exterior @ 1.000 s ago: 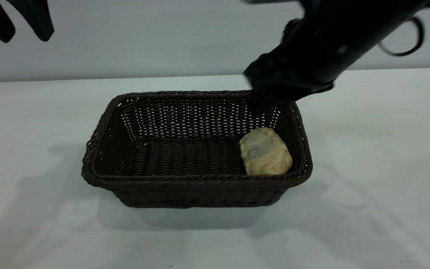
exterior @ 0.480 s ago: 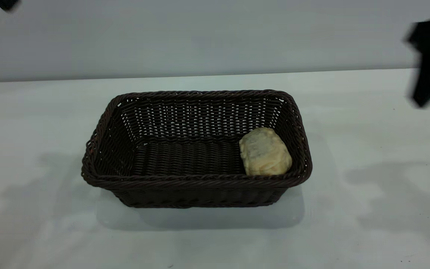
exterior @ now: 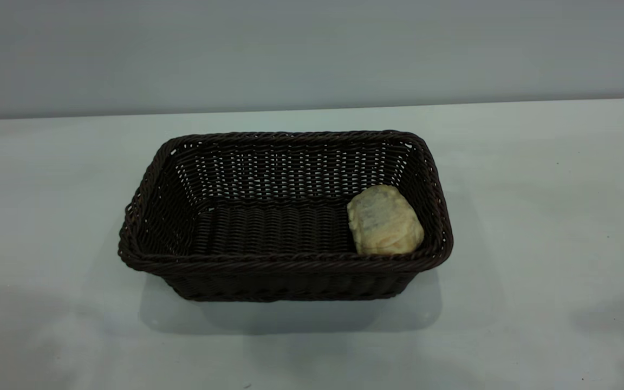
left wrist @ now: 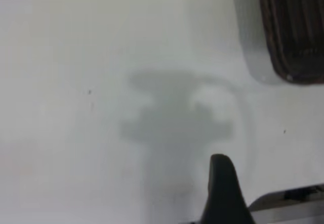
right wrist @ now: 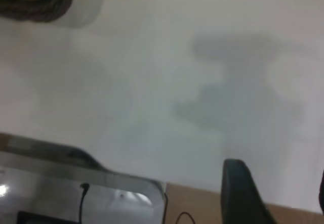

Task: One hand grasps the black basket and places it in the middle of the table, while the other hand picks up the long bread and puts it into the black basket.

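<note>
White tabletop point(exterior: 534, 216) bearing black wicker basket point(exterior: 285, 265) at centre, long bread point(exterior: 384, 220) in basket's right end; left gripper point(left wrist: 223, 183) and right gripper point(right wrist: 243, 188) away from basket, left open, right part open.

Each wrist view cuts off the black basket point(left wrist: 293, 32) and its tool point(left wrist: 223, 193).
</note>
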